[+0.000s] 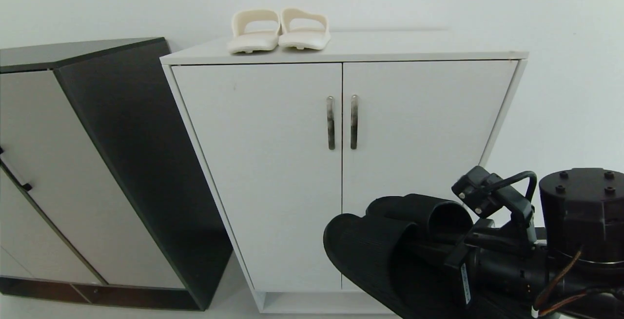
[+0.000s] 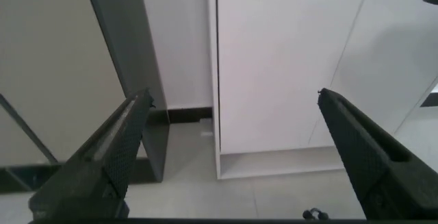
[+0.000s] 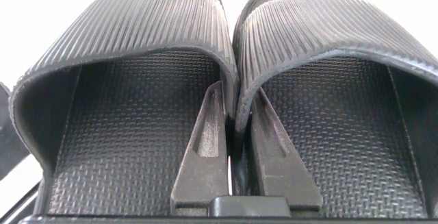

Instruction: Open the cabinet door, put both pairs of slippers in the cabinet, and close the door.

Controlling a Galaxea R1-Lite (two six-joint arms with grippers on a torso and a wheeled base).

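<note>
Pair of black slippers (image 1: 390, 246), held side by side in my right gripper (image 3: 236, 92), low in front of the white cabinet (image 1: 273, 172), before its right door (image 1: 419, 129) and apart from it. The right wrist view supplies the grip: one of my fingers (image 3: 205, 148) lies inside each slipper, and the two pinch the adjoining strap walls between them. The head view supplies the placement: the ribbed straps bulge forward of my wrist, level with the lower half of the door.

Both doors are shut. The left door (image 1: 263, 172) meets the right at the centre, where two upright bar handles (image 1: 331, 123) stand just beside each other. A pair of cream slippers (image 1: 279, 31) rests side by side on the cabinet top, left of centre.

The left wrist view shows my left gripper (image 2: 234, 95) with its fingers spread wide and nothing between them. It faces the white cabinet's lower left corner and the pale floor (image 2: 287, 196). A dark cabinet (image 1: 136, 163) stands just to the left of the white one.
</note>
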